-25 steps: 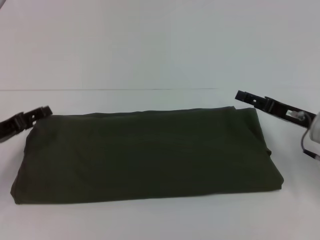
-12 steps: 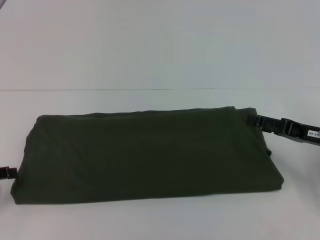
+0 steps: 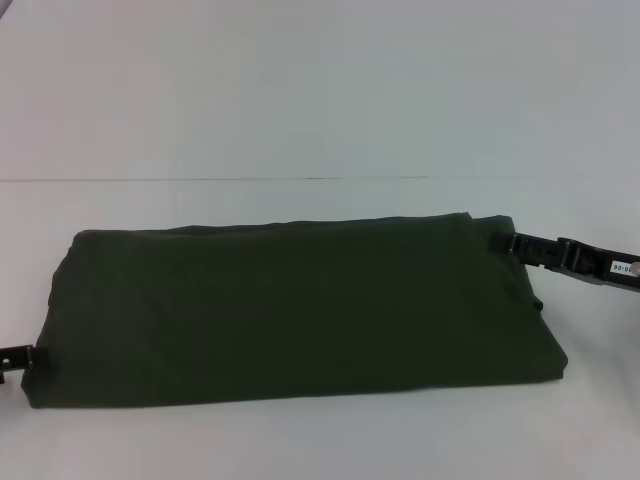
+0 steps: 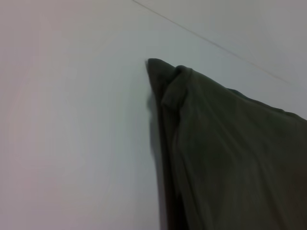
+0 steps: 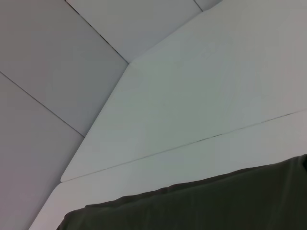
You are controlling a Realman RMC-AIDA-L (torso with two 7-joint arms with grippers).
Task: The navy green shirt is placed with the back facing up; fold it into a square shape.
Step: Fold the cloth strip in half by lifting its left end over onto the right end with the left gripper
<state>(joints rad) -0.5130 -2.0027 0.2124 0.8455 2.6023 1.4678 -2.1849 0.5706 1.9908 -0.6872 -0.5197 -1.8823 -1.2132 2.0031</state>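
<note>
One navy green shirt lies folded into a wide band on the white table, its long axis running from the left gripper across to the right gripper, with the near edge a thick rounded fold facing the robot. At the left end, the near corner of the cloth sits just beside the left gripper, of which only a small black tip shows at the edge of the head view; whether it is spread or clenched cannot be told. The left wrist view shows that end of the shirt as stacked layers with a small bunched corner. The table is plain and matte, meeting a pale wall behind. At the right end, the right gripper's black tip touches the far corner of the shirt; its grip cannot be told either. The right wrist view shows the shirt's far edge against bare table.
</note>
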